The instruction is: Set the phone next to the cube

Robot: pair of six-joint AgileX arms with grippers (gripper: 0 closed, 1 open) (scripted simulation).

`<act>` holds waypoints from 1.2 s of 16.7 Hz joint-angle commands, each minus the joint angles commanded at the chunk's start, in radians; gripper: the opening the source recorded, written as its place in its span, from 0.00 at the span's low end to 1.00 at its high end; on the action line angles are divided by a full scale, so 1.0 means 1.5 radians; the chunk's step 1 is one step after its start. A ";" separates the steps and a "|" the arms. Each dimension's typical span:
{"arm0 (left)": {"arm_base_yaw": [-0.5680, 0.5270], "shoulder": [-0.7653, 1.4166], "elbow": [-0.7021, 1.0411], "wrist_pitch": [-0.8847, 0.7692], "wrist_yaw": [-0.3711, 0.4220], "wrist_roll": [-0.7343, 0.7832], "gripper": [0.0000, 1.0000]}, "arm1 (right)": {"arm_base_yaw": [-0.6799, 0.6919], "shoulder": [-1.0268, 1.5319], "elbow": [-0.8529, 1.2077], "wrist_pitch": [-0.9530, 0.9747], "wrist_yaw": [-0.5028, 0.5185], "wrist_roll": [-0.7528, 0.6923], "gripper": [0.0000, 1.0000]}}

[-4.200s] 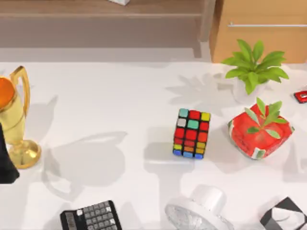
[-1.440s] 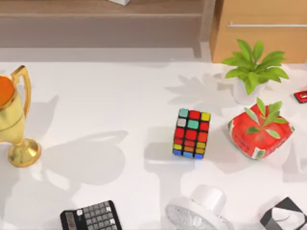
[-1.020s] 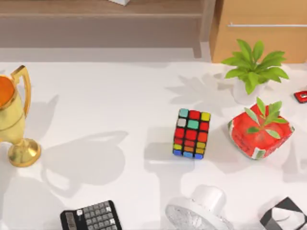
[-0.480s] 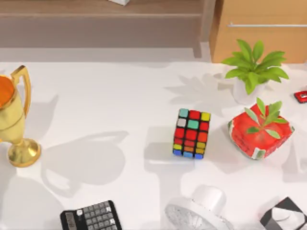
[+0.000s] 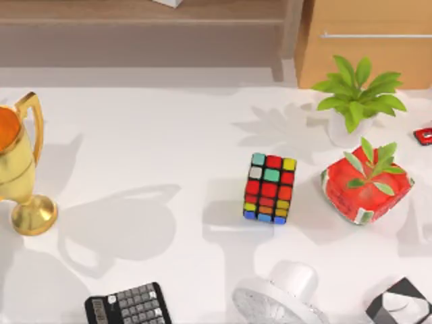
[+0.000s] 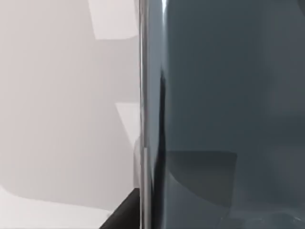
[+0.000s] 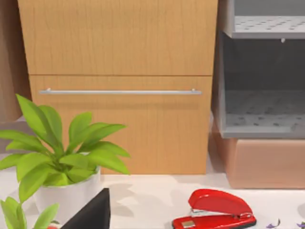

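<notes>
The dark shape at the tabletop's (image 5: 169,135) left edge 4.2 s ago is gone from the top view. The phone (image 6: 224,114), a glossy blue-grey slab, sits right against the left wrist camera, likely carried; whether the left hand pinches it cannot be told. The cube (image 5: 270,187) stands right of centre. Next, the phone must travel rightward and land beside it.
</notes>
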 joint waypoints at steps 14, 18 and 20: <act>-0.001 -0.031 0.019 -0.045 0.008 -0.003 0.00 | 0.000 0.000 0.000 0.000 0.000 0.000 1.00; -0.002 -0.042 0.029 -0.065 0.008 -0.004 0.00 | 0.000 0.000 0.000 0.000 0.000 0.000 1.00; -0.001 -0.039 0.027 -0.063 0.007 -0.003 0.00 | 0.000 0.000 0.000 0.000 0.000 0.000 1.00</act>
